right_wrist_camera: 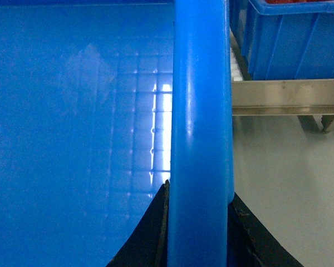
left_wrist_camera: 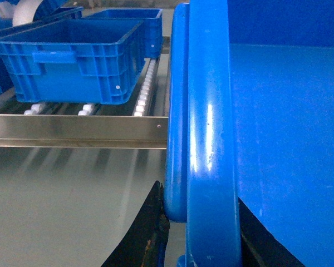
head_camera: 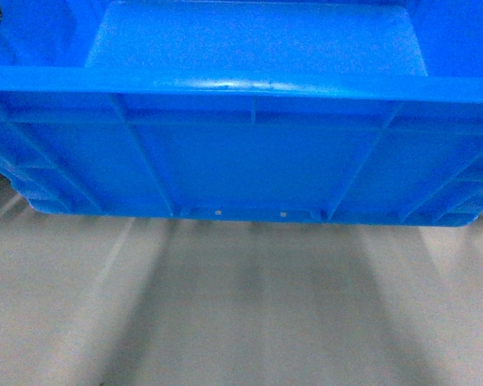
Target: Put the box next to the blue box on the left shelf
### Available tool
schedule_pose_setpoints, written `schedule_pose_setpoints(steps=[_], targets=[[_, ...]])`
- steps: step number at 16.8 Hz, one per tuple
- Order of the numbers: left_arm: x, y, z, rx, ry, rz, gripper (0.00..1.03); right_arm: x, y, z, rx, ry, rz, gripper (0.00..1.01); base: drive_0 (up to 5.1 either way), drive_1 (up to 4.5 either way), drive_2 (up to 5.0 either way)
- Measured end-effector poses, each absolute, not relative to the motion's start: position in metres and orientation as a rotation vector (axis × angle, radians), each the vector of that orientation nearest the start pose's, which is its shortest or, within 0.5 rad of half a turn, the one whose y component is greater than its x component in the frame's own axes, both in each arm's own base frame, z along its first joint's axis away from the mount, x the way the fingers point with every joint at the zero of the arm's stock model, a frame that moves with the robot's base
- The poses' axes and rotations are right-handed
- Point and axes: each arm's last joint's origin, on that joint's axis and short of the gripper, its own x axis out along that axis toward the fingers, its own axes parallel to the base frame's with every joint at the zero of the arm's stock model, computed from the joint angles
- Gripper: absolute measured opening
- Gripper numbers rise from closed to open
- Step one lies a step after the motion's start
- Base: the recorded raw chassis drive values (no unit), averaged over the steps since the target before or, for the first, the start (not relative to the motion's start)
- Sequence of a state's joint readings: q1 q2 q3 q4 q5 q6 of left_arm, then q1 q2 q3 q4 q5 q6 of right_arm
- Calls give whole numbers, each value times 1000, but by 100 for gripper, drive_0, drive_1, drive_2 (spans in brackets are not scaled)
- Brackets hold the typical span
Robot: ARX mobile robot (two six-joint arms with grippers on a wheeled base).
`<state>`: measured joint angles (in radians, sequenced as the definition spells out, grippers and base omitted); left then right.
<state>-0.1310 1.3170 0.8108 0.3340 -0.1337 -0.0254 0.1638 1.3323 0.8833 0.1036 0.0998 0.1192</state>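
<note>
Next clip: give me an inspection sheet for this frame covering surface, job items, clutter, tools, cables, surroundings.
Surface: grey floor below the box, motion-blurred.
Job items: box carried off the floor, nothing seen inside; left shelf ahead, its roller lane beside the blue crate free.
Clutter: another blue crate on rollers right of the box.
Tools: left tool and right tool each straddle the box rim, dark fingers either side.
Cables: nothing seen.
Surroundings: more blue crates behind on the shelf.

The large open-topped bright-blue plastic crate (head_camera: 249,153) sits level, rims clamped in both grippers, just short of the steel roller shelf (left_wrist_camera: 78,130) ahead.
</note>
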Motion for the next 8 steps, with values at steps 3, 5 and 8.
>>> schedule_pose_setpoints(steps=[3, 5, 8], targets=[[290, -34, 276, -2, 174, 5, 18, 292, 45, 275, 73, 347, 42, 19, 8, 441, -426], [290, -34, 276, -3, 174, 5, 18, 292, 45, 275, 73, 346, 43, 19, 8, 441, -426], [290, -34, 276, -3, 173, 5, 18, 292, 45, 275, 73, 344, 43, 19, 9, 442, -425]])
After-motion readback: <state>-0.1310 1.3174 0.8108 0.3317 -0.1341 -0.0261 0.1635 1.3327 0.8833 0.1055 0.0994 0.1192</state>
